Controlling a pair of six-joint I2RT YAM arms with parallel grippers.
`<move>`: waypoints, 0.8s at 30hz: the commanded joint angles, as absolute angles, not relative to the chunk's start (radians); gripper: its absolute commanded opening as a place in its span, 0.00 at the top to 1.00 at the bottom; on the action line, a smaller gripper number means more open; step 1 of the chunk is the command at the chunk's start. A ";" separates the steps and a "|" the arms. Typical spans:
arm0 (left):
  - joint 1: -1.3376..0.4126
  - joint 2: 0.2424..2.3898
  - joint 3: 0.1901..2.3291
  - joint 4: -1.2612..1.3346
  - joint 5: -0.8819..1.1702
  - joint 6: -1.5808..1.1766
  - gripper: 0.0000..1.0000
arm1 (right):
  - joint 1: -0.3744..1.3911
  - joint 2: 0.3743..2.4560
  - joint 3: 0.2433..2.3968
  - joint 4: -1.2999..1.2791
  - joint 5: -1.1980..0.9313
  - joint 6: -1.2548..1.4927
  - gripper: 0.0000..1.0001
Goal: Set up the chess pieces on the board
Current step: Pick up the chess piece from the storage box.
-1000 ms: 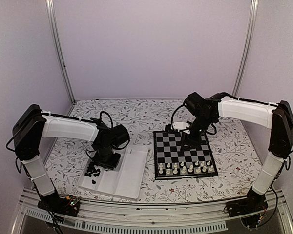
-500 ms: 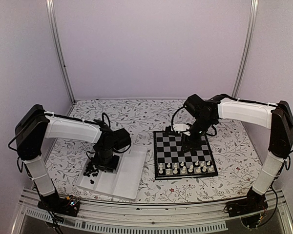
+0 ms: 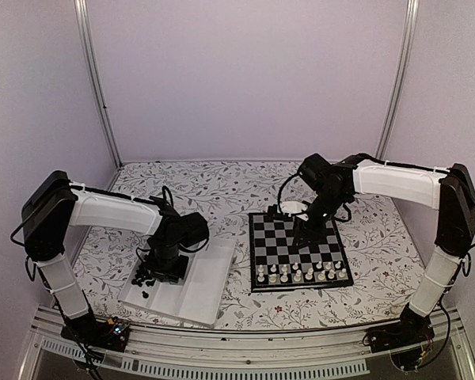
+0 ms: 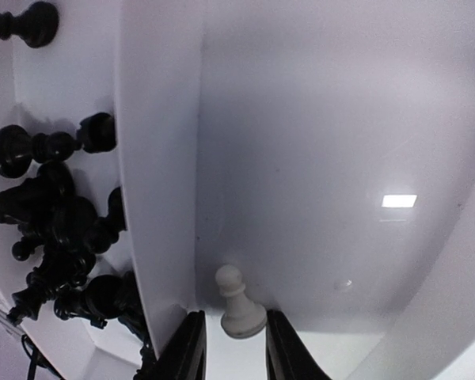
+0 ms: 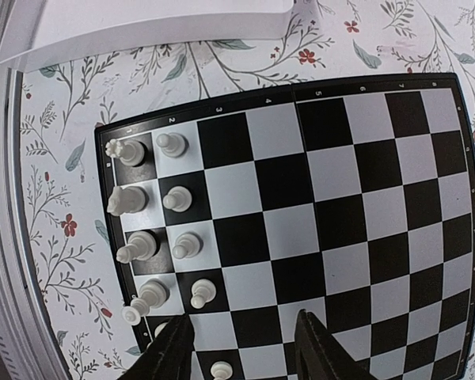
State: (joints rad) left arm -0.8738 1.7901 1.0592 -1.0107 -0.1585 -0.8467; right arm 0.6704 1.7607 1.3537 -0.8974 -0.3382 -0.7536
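Glossy white tray (image 4: 340, 119): left gripper (image 4: 233, 332), ajar, straddles cream pawn (image 4: 237, 305); right gripper (image 5: 239, 332) gapes empty.

You get soft, even light in the overhead view, with only faint shadows on the counter (image 3: 222, 190). In your left wrist view the white tray (image 4: 340, 119) carries a bright rectangular glare patch and a grey shadow beside its divider (image 4: 154, 158), and the edges bend. Your right wrist view is bright and sharp; the board (image 5: 340, 198) bows at its borders.

Pale lilac walls (image 3: 245, 79), metal corner rails (image 3: 95, 87), floral tablecloth (image 3: 214, 186).
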 commanded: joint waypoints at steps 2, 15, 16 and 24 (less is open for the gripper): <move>-0.858 1.834 1.018 -0.960 -0.133 -0.848 0.72 | 0.669 1.749 1.340 -0.886 -0.369 -0.740 0.54; -0.831 1.854 0.997 -0.914 -0.120 -0.834 0.73 | 0.669 1.758 1.321 -0.879 -0.394 -0.732 0.54; -0.828 1.854 0.997 -0.910 -0.119 -0.832 0.73 | 0.671 1.759 1.321 -0.878 -0.395 -0.732 0.54; -0.807 1.831 0.973 -0.838 -0.065 -0.825 0.75 | 0.670 1.763 1.317 -0.879 -0.407 -0.725 0.54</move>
State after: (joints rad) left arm -0.8307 1.7760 1.0416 -0.9691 -0.1001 -0.8318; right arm 0.6704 1.7607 1.3281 -0.8890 -0.3782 -0.7395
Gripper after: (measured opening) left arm 0.255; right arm 0.458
